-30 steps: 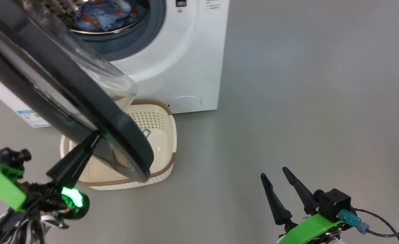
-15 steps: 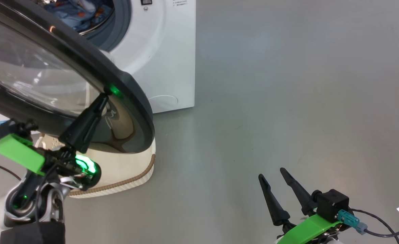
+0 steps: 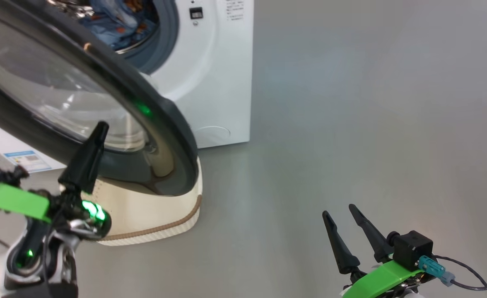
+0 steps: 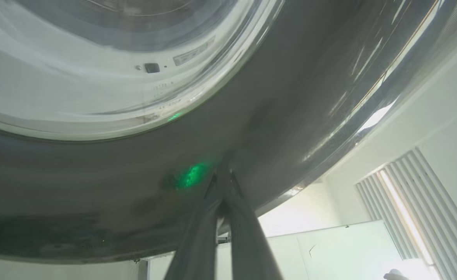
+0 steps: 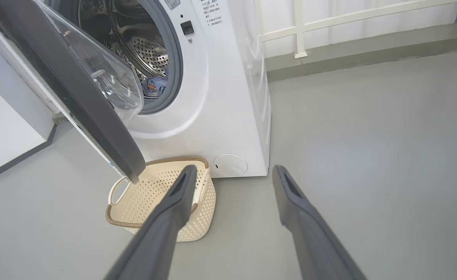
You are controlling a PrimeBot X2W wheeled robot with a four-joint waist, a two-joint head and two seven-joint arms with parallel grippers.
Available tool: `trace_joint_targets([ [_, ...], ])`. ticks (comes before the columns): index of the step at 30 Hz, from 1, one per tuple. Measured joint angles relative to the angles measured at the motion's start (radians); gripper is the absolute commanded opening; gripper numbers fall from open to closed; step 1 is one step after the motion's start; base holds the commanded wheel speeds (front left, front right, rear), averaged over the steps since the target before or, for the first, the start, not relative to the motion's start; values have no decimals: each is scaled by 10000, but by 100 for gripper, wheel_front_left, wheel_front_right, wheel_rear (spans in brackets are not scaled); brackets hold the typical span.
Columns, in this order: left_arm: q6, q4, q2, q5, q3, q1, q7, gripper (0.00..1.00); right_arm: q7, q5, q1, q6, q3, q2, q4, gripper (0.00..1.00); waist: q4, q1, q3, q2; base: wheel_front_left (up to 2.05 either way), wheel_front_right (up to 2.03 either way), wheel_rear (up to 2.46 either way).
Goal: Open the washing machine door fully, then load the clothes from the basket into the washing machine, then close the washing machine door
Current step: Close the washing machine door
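Note:
The washing machine door (image 3: 102,95), glossy black with a clear bowl window, stands partly open in front of the white washing machine (image 3: 223,82). My left gripper (image 3: 98,128) is shut with nothing in it. Its tips (image 4: 222,171) rest against the door's black outer ring (image 4: 96,194). Light-blue printed clothes (image 3: 115,25) lie in the drum, and the right wrist view shows them too (image 5: 154,85). The cream basket (image 3: 152,215) sits on the floor under the door and looks empty (image 5: 154,161). My right gripper (image 3: 338,210) hangs open over bare floor at the lower right, far from the door (image 5: 77,89).
Grey floor stretches to the right of the machine (image 5: 228,97). A white railing (image 5: 298,31) and a low ledge run along the back wall. At the lower left of the machine's white front is a blue label (image 3: 24,159).
The head view has shifted. The door shows more of its outer face than a second ago. The left gripper's tip has slid from the door's rim to a spot further left on that face.

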Motion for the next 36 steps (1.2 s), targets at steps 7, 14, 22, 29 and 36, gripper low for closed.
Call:
trace_joint_targets([
  [7, 0, -353, -12, 109, 261, 635, -936, 0, 0, -4, 8, 0, -196, 2, 12, 100, 334, 0, -286, 0, 0, 0, 0],
  [14, 0, -1074, -8, 786, 291, 1796, -1639, 0, 0, -6, 49, 0, -217, 4, -33, 100, 554, -1, -664, 0, 0, 0, 0],
  [22, 0, -1413, -2, 993, 42, 2926, -2640, 0, 0, -6, 356, 0, -240, 4, -84, 100, 725, -1, -982, 0, 0, 0, 0],
  [29, 0, -1730, 15, 840, 44, 3185, -3753, 100, 0, -6, 394, 0, -238, 4, -151, 100, 784, 0, -995, -1, 0, 0, 0],
  [36, 0, -2238, 174, 1804, -63, 3380, -4690, 100, 0, -6, 395, 0, -230, 6, -213, 100, 765, 0, -954, 0, 0, 0, 0],
])
